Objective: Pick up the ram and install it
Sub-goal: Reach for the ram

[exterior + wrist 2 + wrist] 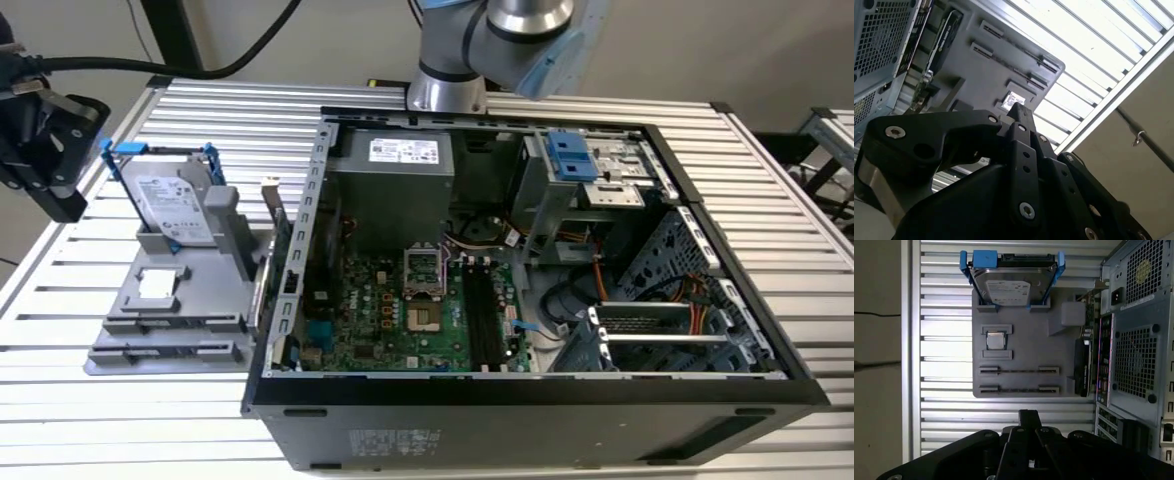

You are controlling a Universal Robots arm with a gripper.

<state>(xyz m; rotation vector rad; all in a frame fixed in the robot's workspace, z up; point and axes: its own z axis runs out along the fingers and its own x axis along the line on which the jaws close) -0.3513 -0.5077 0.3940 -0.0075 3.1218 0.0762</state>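
In the first wrist view the end effector (1028, 414) has its fingers pressed together with nothing between them. It hangs above the slatted table (944, 410), just off the edge of a grey fixture (1024, 340). This view looks straight down on the fixture. It shows a hard drive (1009, 287) with blue rails, a small square chip (995, 341), and two long holders side by side. A thin dark strip runs along each holder. That edge-on strip is all that can be seen of the ram (1019, 371), and I cannot tell whether both holders carry a stick. A black card (1083, 370) stands at the fixture's edge beside the computer case (1134, 365).

The second wrist view sees the same fixture at a slant, past the closed black fingers.

The exterior view adds the open inside of the case, with the motherboard (400, 310) and its long black slots (483, 320). There the end effector hangs raised at the exterior view's left, well apart from the case.
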